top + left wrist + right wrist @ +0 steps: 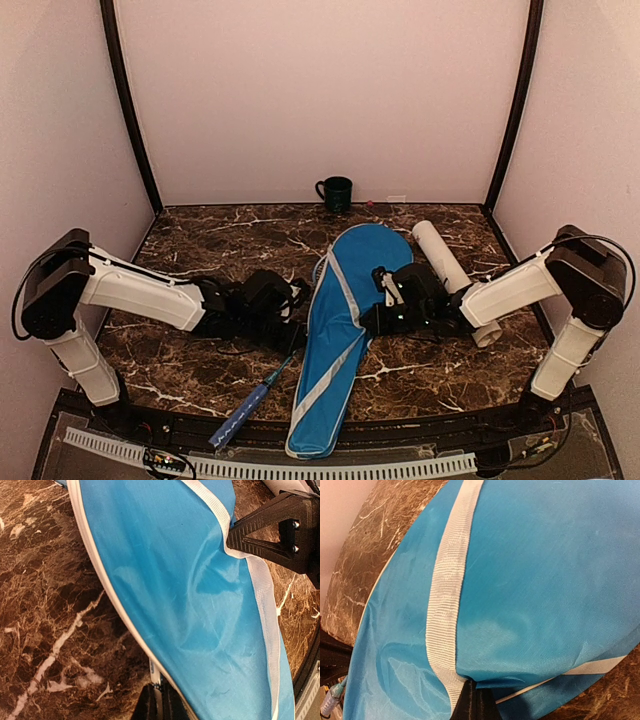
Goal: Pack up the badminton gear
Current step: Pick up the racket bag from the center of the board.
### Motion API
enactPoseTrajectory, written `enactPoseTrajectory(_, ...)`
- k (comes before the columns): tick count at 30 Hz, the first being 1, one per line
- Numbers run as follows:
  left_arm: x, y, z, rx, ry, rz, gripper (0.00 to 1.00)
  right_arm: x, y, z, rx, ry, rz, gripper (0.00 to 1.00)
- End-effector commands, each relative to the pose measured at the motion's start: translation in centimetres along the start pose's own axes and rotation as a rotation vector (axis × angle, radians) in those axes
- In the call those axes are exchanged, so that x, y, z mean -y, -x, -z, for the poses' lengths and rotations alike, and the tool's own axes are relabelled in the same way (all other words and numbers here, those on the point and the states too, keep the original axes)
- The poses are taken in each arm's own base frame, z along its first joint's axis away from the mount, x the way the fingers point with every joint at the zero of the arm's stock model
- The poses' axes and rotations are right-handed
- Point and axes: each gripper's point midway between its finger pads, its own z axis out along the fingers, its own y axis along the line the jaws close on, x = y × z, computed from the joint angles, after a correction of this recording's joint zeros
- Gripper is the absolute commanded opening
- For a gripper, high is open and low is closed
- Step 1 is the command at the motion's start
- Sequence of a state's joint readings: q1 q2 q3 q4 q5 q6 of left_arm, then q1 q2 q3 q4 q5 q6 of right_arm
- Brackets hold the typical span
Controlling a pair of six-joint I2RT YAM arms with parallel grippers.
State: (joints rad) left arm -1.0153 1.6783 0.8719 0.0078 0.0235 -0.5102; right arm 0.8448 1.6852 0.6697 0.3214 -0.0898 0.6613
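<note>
The blue racket cover (345,300) lies lengthwise across the middle of the marble table (200,240). It fills the left wrist view (190,580) and the right wrist view (545,580). My left gripper (292,330) is at the cover's left edge, shut on a racket's thin shaft (155,672), which runs under the cover. That racket's blue handle (243,408) points toward the front edge. My right gripper (372,318) is shut on the cover's upper layer beside its white strap (445,580) and holds it slightly raised. The white tube (440,252) lies behind the right arm. No shuttlecocks or second racket are visible.
A dark green mug (335,192) stands at the back wall, in the centre. Pink walls close in the table on three sides. A white perforated rail (300,468) runs along the front edge.
</note>
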Motion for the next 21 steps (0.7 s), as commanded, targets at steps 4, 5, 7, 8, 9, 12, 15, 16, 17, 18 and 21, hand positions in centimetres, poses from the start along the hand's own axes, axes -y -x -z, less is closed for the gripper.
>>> enactPoseTrajectory(4,3.4,3.2,1.9,0.136,-0.173,-0.074,0.0,-4.4,0.9,0.5,0.028,0.211,0.107,0.0)
enactPoseTrajectory(5,3.0,3.2,2.0,0.139,-0.158,-0.066,0.0,-4.3,1.1,0.7,0.036,0.2,0.097,0.03)
enactPoseTrajectory(7,2.4,2.8,2.2,0.141,-0.137,-0.053,0.0,-3.7,1.7,1.2,0.05,0.145,0.077,0.15)
enactPoseTrajectory(8,2.2,2.6,2.2,0.139,-0.131,-0.048,0.0,-3.5,2.0,1.5,0.053,0.121,0.074,0.21)
enactPoseTrajectory(9,2.0,2.3,2.3,0.136,-0.129,-0.045,0.0,-3.1,2.3,1.8,0.059,0.091,0.069,0.3)
enactPoseTrajectory(12,1.8,1.9,2.5,0.129,-0.13,-0.04,0.0,-2.3,4.0,3.5,0.093,-0.003,0.05,0.52)
enactPoseTrajectory(15,1.9,1.7,2.5,0.125,-0.139,-0.044,0.0,-0.5,5.1,4.6,0.116,-0.098,0.007,0.62)
enactPoseTrajectory(16,1.9,1.7,2.5,0.124,-0.141,-0.047,0.0,0.3,5.4,5.0,0.123,-0.128,-0.019,0.65)
enactPoseTrajectory(17,1.9,1.6,2.4,0.122,-0.142,-0.049,0.0,1.1,5.7,5.3,0.133,-0.153,-0.046,0.66)
enactPoseTrajectory(18,1.9,1.5,2.4,0.119,-0.142,-0.052,0.0,2.0,5.8,5.6,0.141,-0.177,-0.076,0.67)
enactPoseTrajectory(21,1.9,1.6,2.3,0.118,-0.144,-0.053,0.0,4.4,6.2,6.0,0.16,-0.226,-0.158,0.7)
